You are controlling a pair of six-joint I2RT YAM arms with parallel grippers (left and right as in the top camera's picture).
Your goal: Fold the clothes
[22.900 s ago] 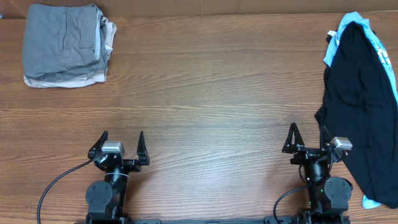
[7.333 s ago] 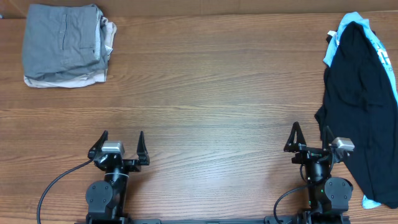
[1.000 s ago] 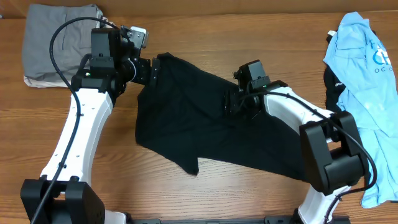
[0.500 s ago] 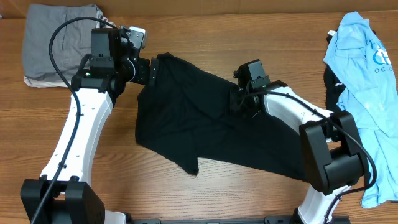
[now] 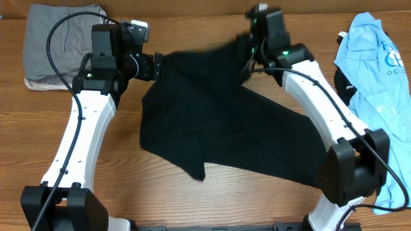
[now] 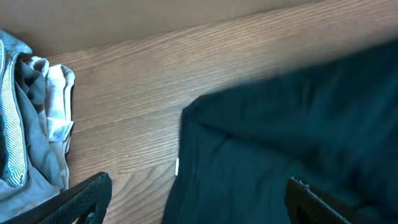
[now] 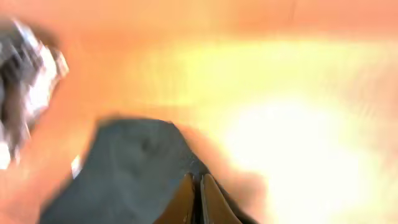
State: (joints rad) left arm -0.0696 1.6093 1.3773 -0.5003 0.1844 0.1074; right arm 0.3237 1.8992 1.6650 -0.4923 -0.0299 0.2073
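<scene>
Right gripper [image 7: 199,191]: fingers pinched shut on a far edge of the black garment [image 5: 218,128], well right of the folded grey pile [image 5: 64,45].
Left gripper [image 6: 199,186]: fingers spread wide, nothing held, over the garment corner nearest the pile.
Garment: spread and rumpled, right of the pile.
Recommended: that corner to be pinched firmly, then the far edge drawn taut and level.

The wooden table [image 5: 244,205] fills the overhead view, its brown grain running from 9 o'clock to 3 o'clock, with faint plank seams crossing it. Along the 12 o'clock edge a plain tan backing [image 6: 155,18] stands behind the tabletop, smooth and without grain
</scene>
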